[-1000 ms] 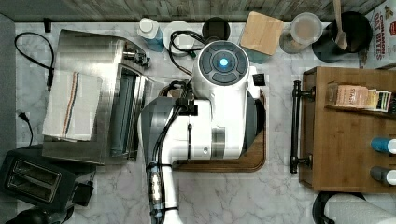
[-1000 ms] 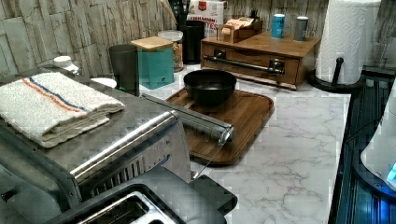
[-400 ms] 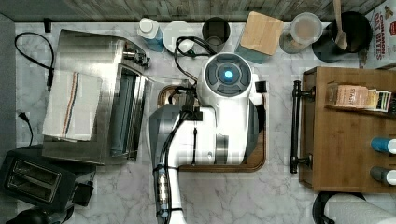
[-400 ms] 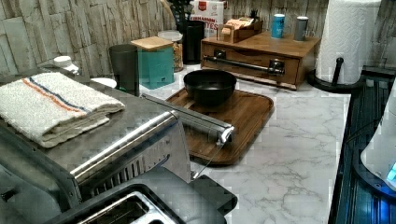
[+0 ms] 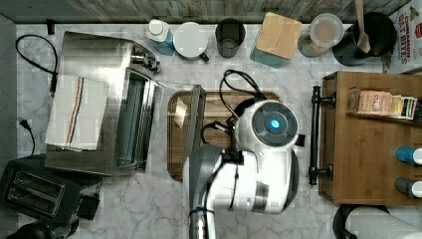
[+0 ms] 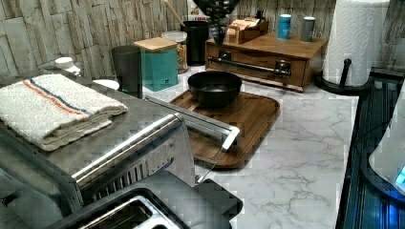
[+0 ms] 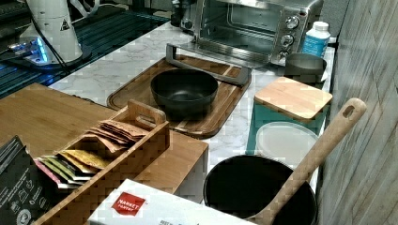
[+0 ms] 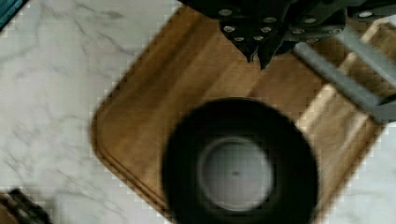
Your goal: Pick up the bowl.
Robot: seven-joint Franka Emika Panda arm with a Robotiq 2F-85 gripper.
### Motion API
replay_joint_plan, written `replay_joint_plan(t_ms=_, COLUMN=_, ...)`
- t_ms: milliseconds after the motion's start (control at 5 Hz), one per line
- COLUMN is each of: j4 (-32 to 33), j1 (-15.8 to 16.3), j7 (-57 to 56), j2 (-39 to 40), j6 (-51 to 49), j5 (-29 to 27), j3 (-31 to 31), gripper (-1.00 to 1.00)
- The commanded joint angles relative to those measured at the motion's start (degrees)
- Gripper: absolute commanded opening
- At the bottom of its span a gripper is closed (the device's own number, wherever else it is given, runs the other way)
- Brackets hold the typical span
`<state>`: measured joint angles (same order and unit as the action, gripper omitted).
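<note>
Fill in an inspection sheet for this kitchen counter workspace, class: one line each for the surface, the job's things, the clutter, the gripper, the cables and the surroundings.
Surface: marble counter carrying a wooden tray.
Job's things: black bowl upright and empty on the tray.
Clutter: toaster oven with its door down over the tray's edge, folded towel, teal canister, grey tumbler, black pot with a wooden spoon, tea box.
Gripper: gripper hangs above the tray beside the bowl, touching nothing.
Cables: black cord beside the oven; cable looped at the arm.
Surroundings: stone-look wall, paper towel roll.
</note>
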<state>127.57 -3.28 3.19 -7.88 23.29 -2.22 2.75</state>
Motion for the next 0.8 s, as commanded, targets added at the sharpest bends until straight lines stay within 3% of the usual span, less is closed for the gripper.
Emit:
replay_joint_plan(t_ms=200, j4=4.5, j1=-4.1, j7=4.2, j2=-2.7, j6=4.2, j5=-1.6, j3=5.0, gripper=1.00)
replay_joint_plan(t_ms=800, j4=15.3, j1=-6.7, j7=2.8, j2=-1.4, j6=13.9, j5=-3.4, j3=4.7, gripper=1.00)
